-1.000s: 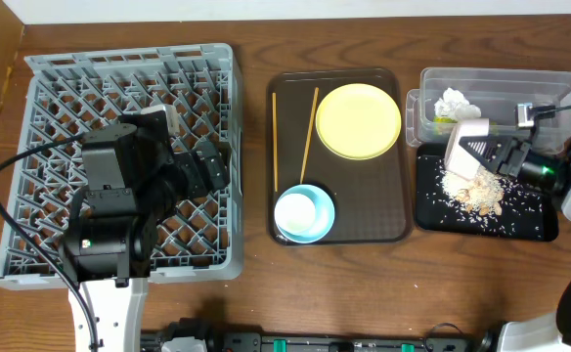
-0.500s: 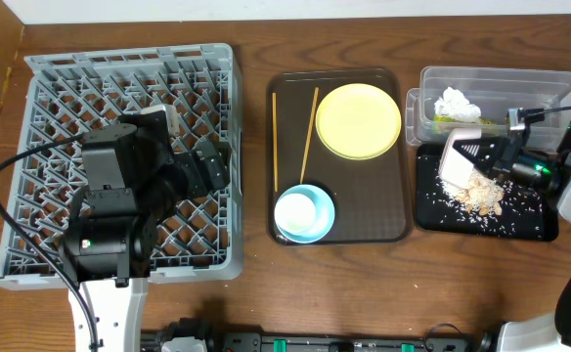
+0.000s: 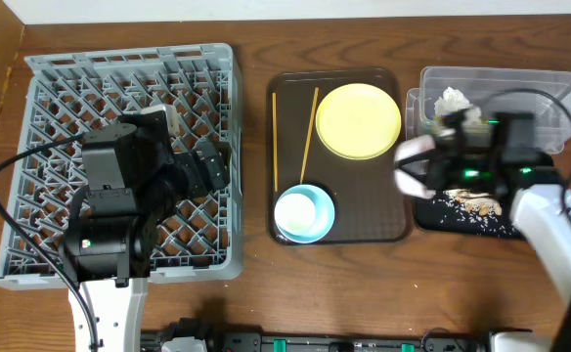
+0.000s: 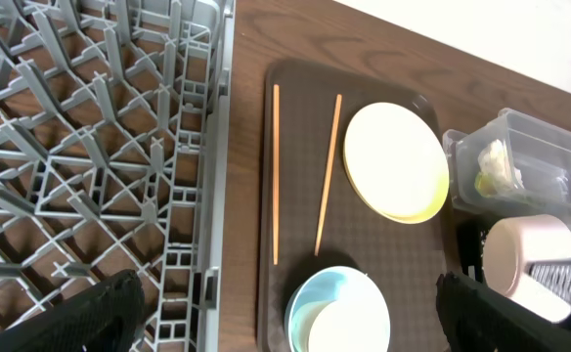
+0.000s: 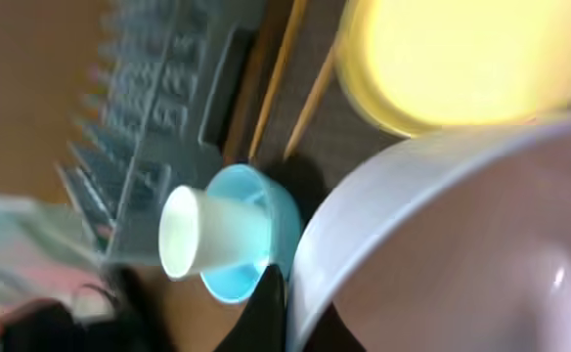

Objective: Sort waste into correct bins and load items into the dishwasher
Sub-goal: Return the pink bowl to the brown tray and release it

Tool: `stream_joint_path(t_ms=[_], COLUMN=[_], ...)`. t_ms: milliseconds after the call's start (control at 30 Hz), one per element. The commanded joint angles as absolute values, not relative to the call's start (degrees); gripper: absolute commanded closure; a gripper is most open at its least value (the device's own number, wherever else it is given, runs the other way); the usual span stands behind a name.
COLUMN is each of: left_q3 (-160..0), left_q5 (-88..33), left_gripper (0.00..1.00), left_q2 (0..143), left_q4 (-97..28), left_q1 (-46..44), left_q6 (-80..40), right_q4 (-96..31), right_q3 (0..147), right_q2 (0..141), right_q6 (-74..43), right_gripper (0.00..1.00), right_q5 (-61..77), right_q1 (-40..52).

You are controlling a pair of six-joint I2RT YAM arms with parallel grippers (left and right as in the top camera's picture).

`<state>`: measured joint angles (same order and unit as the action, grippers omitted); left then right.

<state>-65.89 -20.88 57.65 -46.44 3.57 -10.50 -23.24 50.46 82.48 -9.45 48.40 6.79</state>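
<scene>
My right gripper [image 3: 428, 166] is shut on the rim of the white bowl [image 3: 409, 164], held tilted between the black tray [image 3: 461, 219] and the brown serving tray; the bowl fills the right wrist view [image 5: 461, 244]. Rice crumbs [image 3: 471, 204] lie in the black tray. White tissue [image 3: 452, 100] lies in the clear tub [image 3: 549, 86]. The yellow plate [image 3: 359, 119], two chopsticks [image 3: 274, 137] and the light-blue bowl [image 3: 317, 223] with the white cup [image 3: 295, 210] in it sit on the brown tray. My left gripper [image 3: 203, 168] is open and empty above the grey dish rack [image 3: 61, 78].
The brown serving tray [image 3: 388, 210] lies in the middle, between the rack and the bins. The right arm and its cable cover much of the black tray and the tub's front. Bare wooden table [image 3: 256, 293] shows along the front.
My right gripper has swung left with the white bowl, from over the crumbs in the black tray to the brown tray's right edge. The left arm has not moved.
</scene>
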Motion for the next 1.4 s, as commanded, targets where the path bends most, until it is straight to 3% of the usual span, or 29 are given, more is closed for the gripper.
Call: stream_joint_path(t_ms=[0, 233, 367, 500, 533, 600, 633, 667, 1000, 1367], left_q3=[-66.9, -66.9, -66.9, -66.9, -66.9, -66.9, -66.9, -66.9, -66.9, -66.9], left_q5=[-21.4, -21.4, -21.4, -21.4, -21.4, -21.4, -21.4, -21.4, -21.4, -21.5], left_gripper=[0.04, 0.04, 0.04, 0.04, 0.04, 0.04, 0.04, 0.04, 0.04, 0.04], left_q2=[57.6, 57.6, 57.6, 57.6, 57.6, 57.6, 57.6, 57.6, 57.6, 57.6], left_q4=[-46.5, -46.5, -46.5, -46.5, -46.5, -46.5, -46.5, -46.5, -46.5, -46.5], left_q1=[3.4, 3.4, 3.4, 3.4, 3.4, 3.4, 3.4, 3.4, 3.4, 3.4], left_q6=[-10.2, -10.2, -10.2, -10.2, -10.2, -10.2, -10.2, -10.2, -10.2, -10.2], right_q4=[-26.7, -27.8, -27.2, -26.7, -26.7, -27.4, -28.0, -29.9, -39.7, -40.5], right_q3=[54.3, 54.5, 54.5, 54.5, 54.6, 55.5, 56.1, 58.1, 70.0, 71.1], right_q2=[78.6, 85.8, 91.2, 93.5, 93.4, 92.6, 92.2, 91.1, 88.4, 89.5], right_q6=[-5.0, -6.8, -10.4, -10.7, -10.7, -10.7, -10.6, -10.5, -11.8, -13.3], right_gripper=[0.99, 0.99, 0.99, 0.99, 0.88, 0.57, 0.48, 0.46, 0.49, 0.50], right_q5=[28.2, 1.6, -9.4, -9.3, -8.9, -7.6, -6.9, -5.0, 2.2, 10.8], right_q1=[18.0, 40.2, 43.2, 43.0, 43.0, 43.0, 43.0, 43.0, 42.8, 42.7])
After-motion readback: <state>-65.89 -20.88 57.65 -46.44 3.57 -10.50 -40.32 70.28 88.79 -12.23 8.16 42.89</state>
